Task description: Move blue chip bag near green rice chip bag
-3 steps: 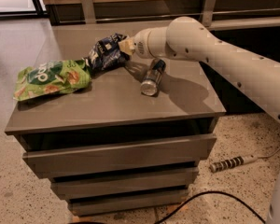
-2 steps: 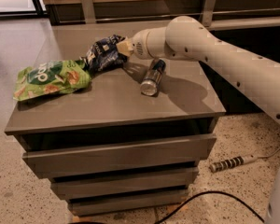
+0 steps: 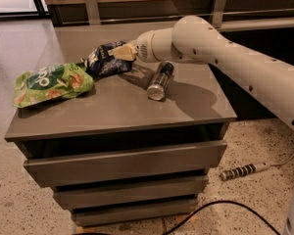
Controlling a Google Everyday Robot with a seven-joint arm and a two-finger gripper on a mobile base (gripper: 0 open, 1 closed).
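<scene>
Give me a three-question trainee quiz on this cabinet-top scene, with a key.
1. Fill in: in the camera view, the green rice chip bag lies at the ____ end of the cabinet top.
2. The gripper is at: A) the blue chip bag, B) the green rice chip bag, C) neither bag.
3. True or false: the drink can lies on its side, right of the blue chip bag in the camera view.
Key: 1 left; 2 A; 3 true.

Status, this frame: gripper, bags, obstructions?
Gripper at blue chip bag, right edge. Bag close beside green rice chip bag. Drink can on its side to the right, not between them.
</scene>
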